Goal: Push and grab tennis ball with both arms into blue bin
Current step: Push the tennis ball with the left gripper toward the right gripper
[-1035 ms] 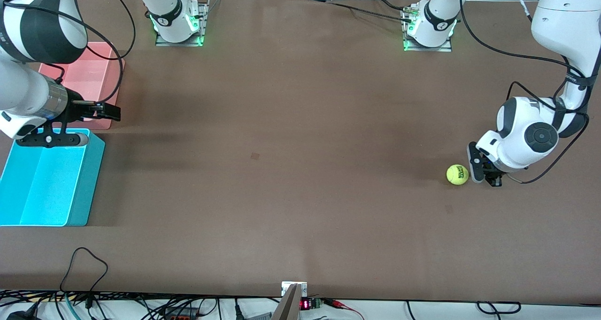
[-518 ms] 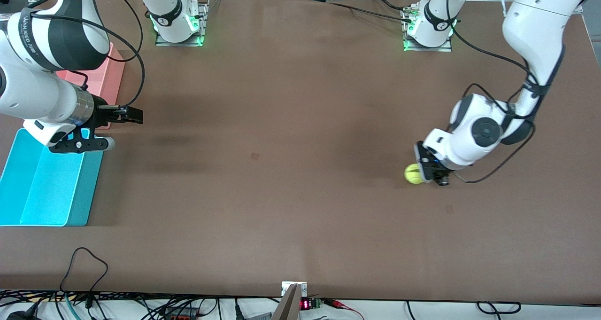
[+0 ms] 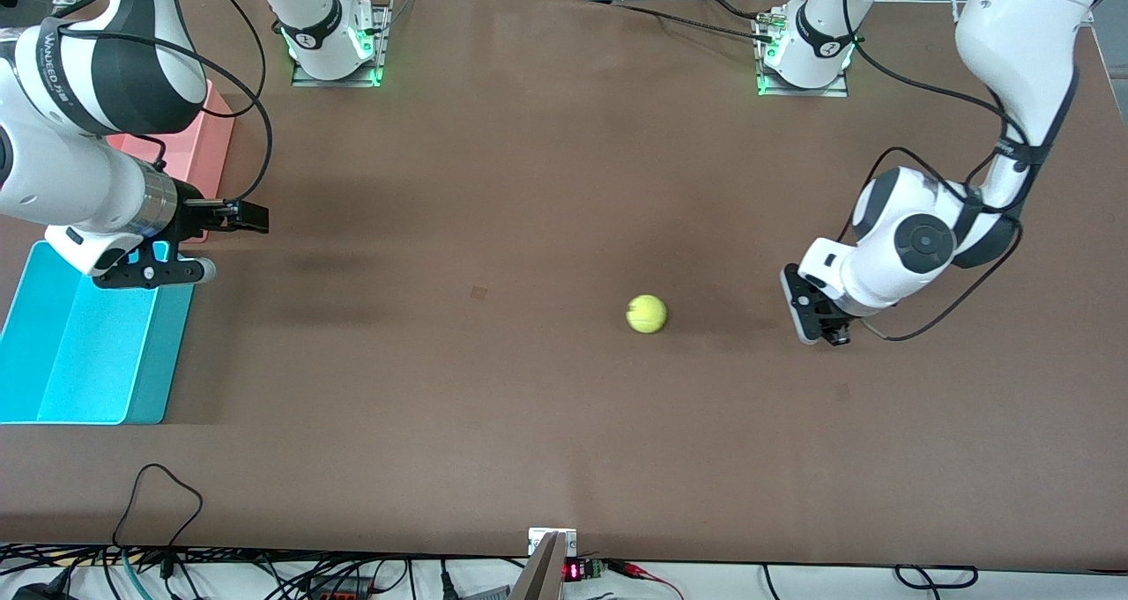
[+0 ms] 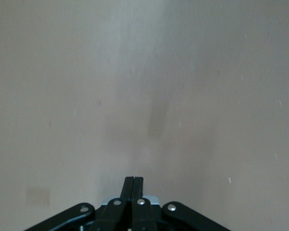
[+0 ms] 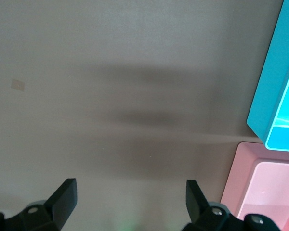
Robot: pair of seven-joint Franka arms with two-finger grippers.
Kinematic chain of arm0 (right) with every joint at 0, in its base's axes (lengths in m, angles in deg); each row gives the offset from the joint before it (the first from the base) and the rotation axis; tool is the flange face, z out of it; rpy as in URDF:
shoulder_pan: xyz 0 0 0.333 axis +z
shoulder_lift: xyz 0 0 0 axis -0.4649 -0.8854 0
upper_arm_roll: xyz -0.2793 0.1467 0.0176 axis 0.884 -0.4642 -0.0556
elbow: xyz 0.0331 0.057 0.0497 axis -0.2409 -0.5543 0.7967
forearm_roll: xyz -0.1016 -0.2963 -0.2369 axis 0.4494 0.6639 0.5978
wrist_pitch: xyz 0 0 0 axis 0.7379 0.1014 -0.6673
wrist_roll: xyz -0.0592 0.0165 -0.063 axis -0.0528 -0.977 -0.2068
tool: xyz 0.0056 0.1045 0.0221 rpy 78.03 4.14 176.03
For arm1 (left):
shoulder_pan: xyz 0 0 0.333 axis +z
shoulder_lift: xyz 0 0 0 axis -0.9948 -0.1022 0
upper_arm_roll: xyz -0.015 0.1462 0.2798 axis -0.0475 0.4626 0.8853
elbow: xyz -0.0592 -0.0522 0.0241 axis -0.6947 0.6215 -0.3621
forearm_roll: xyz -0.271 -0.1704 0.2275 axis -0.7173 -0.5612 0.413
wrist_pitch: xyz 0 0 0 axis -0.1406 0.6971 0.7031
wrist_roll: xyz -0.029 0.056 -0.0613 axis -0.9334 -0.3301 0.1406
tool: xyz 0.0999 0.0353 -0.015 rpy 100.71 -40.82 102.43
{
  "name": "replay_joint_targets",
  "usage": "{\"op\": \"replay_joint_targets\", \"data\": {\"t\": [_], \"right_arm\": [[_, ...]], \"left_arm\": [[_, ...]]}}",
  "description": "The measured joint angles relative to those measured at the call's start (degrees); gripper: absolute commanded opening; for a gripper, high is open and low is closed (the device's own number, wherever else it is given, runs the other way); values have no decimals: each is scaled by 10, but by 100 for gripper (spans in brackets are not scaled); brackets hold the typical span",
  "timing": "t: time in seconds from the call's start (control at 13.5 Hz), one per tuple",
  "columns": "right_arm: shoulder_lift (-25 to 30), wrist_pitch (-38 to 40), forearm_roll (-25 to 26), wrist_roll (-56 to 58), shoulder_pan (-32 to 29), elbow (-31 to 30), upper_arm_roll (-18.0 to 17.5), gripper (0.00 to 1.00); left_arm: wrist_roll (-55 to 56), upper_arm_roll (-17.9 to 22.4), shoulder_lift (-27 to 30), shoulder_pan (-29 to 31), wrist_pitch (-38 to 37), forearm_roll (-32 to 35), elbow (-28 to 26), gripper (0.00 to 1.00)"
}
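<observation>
Fuzzy yellow-green tennis ball (image 3: pixel 646 313) lies loose mid-table, well apart from the bright cyan plastic bin (image 3: pixel 53 380). Left gripper (image 3: pixel 815 316), fingers together, sits low toward its arm's end; right gripper (image 3: pixel 242 217), fingers apart, waits beside the bin. Risk: ball may stray off-line, missing the grab.

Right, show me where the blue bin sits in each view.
Front view: blue bin at the right arm's end of the table, nearer the camera than the pink bin.
Left wrist view: not in it.
Right wrist view: a corner of it beside the pink bin.
Shared landmark: the pink bin.
</observation>
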Motion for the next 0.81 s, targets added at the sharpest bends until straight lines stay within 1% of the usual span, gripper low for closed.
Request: {"op": "replay_joint_targets", "data": {"t": [0.37, 0.44, 0.59, 0.67, 0.74, 0.81], "right_arm": [[-2, -22, 0, 0, 1, -11, 0, 100], [-2, -29, 0, 0, 1, -17, 0, 100], [-2, -40, -1, 0, 1, -30, 0, 100], [-1, -57, -2, 0, 2, -41, -2, 100], [1, -87, -3, 0, 3, -60, -7, 100], [6, -126, -4, 0, 3, -90, -15, 100]], "left_arm": [[0, -2, 74, 38, -119, 0, 11, 1], [-1, -2, 88, 48, -157, 0, 21, 1], [-1, -2, 106, 63, -252, 0, 61, 1], [-1, -2, 110, 66, -300, 0, 88, 6], [3, -2, 113, 67, -341, -1, 113, 16], [15, -2, 115, 68, -375, -1, 133, 41]]}}
